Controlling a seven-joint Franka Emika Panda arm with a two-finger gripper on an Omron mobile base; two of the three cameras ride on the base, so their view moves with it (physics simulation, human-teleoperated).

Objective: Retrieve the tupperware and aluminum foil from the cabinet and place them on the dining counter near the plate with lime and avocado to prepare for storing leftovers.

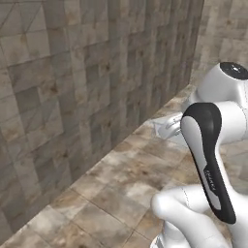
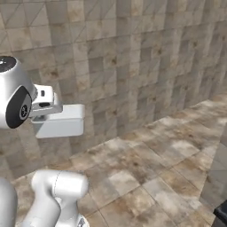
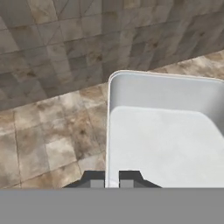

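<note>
The tupperware (image 3: 166,140), a pale grey-white tub with a rimmed edge, hangs in the air over the floor. In the hand view its open inside faces the camera, and its left rim runs down between the two dark fingertips. My gripper (image 3: 111,181) is shut on that rim. From the right base view the tupperware (image 2: 60,120) juts out to the right just below the white hand (image 2: 42,99). In the left base view a pale corner of the tupperware (image 1: 164,127) peeks out from behind the arm. The aluminum foil, the cabinet and the dining counter are out of view.
A brown-grey tiled wall (image 2: 133,57) stands straight ahead, with a tiled floor (image 2: 146,168) below it. A dark grey panel (image 2: 217,177) and a black edge (image 2: 221,215) sit at the lower right of the right base view.
</note>
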